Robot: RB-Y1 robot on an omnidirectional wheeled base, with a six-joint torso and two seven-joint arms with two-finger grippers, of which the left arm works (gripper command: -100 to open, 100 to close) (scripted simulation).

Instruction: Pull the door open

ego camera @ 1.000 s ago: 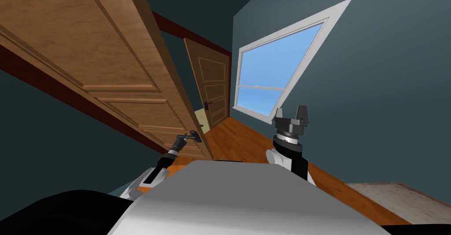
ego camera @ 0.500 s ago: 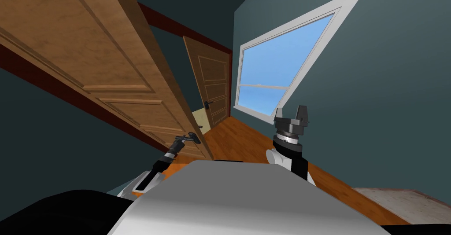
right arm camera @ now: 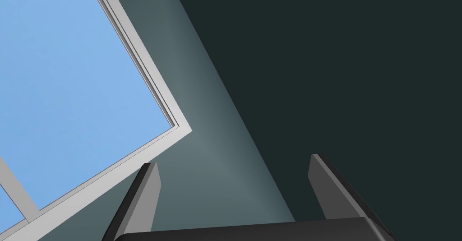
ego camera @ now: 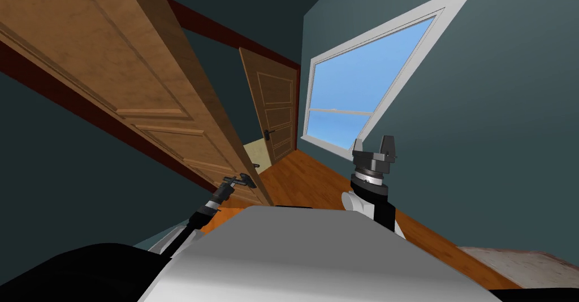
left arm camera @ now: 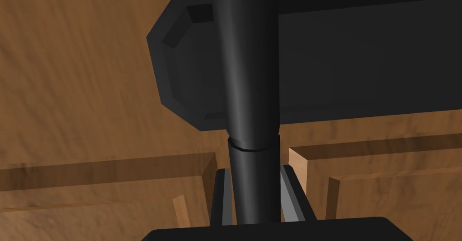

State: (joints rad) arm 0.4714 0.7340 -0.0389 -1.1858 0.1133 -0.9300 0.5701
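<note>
A brown panelled door (ego camera: pixel 113 72) slants across the left of the head view, swung partly out from its dark red frame. My left gripper (ego camera: pixel 240 181) is at the door's dark lever handle near its free edge. In the left wrist view the black handle bar (left arm camera: pixel 250 116) runs between my two fingers (left arm camera: pixel 288 193), which press its sides, with the dark handle plate (left arm camera: pixel 189 71) behind it on the brown door (left arm camera: pixel 81 71). My right gripper (ego camera: pixel 374 145) is raised at the right, open, with nothing between its fingers (right arm camera: pixel 144 197).
A second brown door (ego camera: pixel 277 112) stands further along the hallway, with a pale opening beside it. A large white-framed window (ego camera: pixel 362 83) is in the dark teal wall on the right. Orange wood floor (ego camera: pixel 305 180) runs ahead; a pale rug (ego camera: pixel 526 262) lies at the lower right.
The door has swung further out from its frame with my left gripper still on the handle. My left arm has drawn back and leftward. The right arm has not moved.
</note>
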